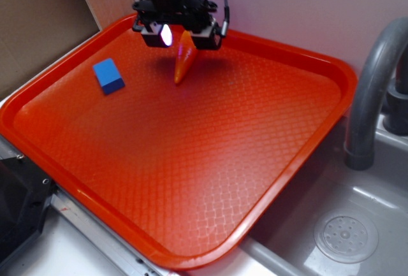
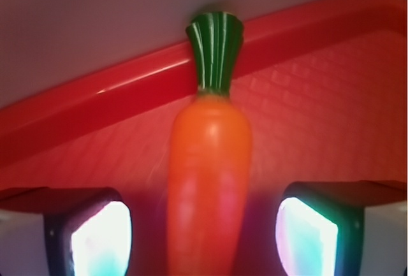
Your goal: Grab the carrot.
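The carrot (image 1: 183, 59) is glossy orange and tapered, lying on the red tray (image 1: 210, 161) near its far rim, pointed end toward the front. In the wrist view the carrot (image 2: 208, 180) runs up the middle, its dark green stub (image 2: 215, 50) against the tray rim (image 2: 95, 97). My gripper (image 1: 182, 36) hangs over the carrot's thick end, and in the wrist view my gripper (image 2: 204, 238) is open. Its glowing pads (image 2: 102, 241) stand on either side of the carrot, with a gap on each side.
A small blue block (image 1: 108, 76) lies on the tray to the left of the carrot. Right of the tray is a sink with a grey faucet (image 1: 373, 91) and a drain (image 1: 347, 238). A wall stands just behind the tray's far rim.
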`<state>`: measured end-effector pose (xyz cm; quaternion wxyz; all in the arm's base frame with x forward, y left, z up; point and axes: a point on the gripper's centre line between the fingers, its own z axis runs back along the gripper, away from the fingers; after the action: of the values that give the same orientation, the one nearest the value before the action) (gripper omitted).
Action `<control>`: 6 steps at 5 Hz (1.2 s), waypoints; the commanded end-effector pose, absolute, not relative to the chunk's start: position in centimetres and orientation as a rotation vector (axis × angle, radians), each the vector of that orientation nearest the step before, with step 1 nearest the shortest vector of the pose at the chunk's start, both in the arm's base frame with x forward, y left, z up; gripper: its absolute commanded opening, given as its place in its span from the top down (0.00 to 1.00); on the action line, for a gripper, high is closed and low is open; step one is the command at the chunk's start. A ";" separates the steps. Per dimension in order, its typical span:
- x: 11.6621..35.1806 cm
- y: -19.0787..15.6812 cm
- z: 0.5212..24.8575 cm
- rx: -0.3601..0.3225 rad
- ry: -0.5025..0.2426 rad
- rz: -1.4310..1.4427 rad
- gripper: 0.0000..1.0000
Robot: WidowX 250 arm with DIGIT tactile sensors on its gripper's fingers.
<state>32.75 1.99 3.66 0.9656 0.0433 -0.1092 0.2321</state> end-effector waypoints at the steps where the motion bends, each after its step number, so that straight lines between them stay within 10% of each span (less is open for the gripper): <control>1: 34.0 2.7 3.4 0.103 -0.255 0.429 1.00; 3: 33.1 2.6 4.0 0.102 -0.266 0.407 1.00; 6: 29.5 1.4 15.7 0.048 -0.202 -0.022 1.00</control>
<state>28.15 0.27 13.97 0.9978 0.0133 -0.0636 -0.0130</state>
